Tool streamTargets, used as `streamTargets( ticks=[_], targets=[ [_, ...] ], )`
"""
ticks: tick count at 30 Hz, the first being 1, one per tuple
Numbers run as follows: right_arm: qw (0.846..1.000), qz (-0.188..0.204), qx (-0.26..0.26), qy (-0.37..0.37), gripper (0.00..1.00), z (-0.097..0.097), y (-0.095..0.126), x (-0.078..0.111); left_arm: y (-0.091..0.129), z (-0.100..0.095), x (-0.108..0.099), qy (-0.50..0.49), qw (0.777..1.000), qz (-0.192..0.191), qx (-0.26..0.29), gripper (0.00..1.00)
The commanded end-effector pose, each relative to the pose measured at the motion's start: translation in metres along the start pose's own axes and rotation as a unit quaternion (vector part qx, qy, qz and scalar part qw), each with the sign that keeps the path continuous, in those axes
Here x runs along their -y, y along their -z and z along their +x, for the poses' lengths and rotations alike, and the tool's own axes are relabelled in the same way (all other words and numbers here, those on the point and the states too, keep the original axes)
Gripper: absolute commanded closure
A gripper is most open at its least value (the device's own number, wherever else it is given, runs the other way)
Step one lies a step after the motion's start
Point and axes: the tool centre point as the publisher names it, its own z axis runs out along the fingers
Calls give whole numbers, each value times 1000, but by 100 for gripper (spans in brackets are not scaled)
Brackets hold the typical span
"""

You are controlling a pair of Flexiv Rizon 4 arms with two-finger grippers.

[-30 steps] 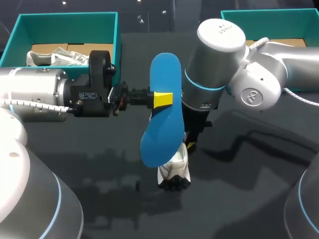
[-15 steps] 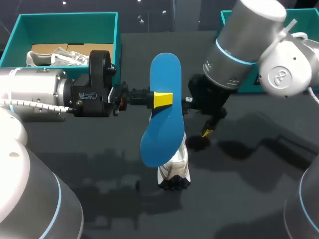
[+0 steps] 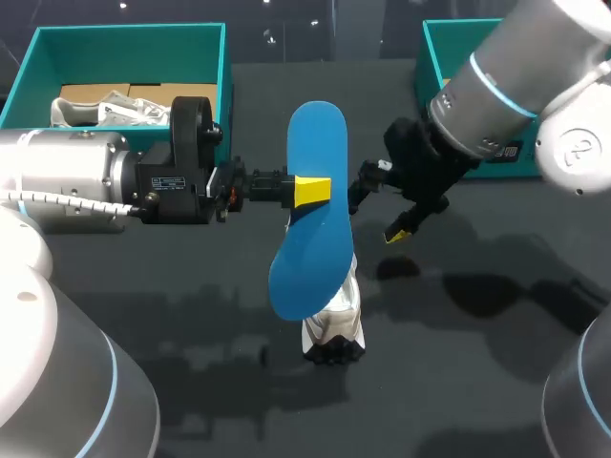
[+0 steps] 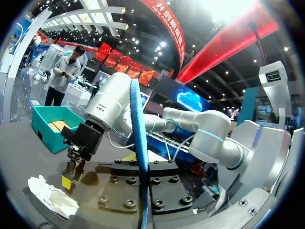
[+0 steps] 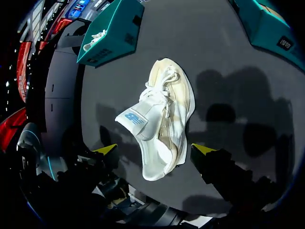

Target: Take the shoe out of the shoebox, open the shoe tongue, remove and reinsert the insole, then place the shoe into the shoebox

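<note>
The left arm comes in level from the left, and the left gripper (image 3: 312, 191) is clamped on the blue insole (image 3: 310, 229) about midway along its length, holding it in the air above the middle of the dark table (image 3: 477, 382). One yellow fingertip lies flat against the face turned up. From that arm's own wrist the insole appears edge-on, running straight out between the fingers. Under the insole's near end the white shoe (image 3: 334, 324) rests on the table, outside both boxes, with its tongue (image 5: 136, 119) pulled out so that a blue label shows. The right arm reaches in from the far right. The right gripper (image 3: 379, 212) hangs just to the right of the insole and above the shoe, jaws spread wide and holding nothing. Seen from its wrist, the shoe lies below, between the two yellow tips, and neither touches it. At the far left stands a teal shoebox (image 3: 129, 38) with another white shoe (image 3: 105, 107) and brown paper inside. A second teal box (image 3: 449, 38) stands at the far right, partly behind the right arm.
</note>
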Motion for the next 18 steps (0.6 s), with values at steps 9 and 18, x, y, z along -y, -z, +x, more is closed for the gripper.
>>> streamTargets(
  ticks=[9,18],
  targets=[
    [997,2,-79,9,0,-2,43,10,-1,1,-2,0,1000,2,1,100],
    [994,6,-107,-21,0,11,55,3,1,-2,1,-89,996,2,13,100]
  ],
)
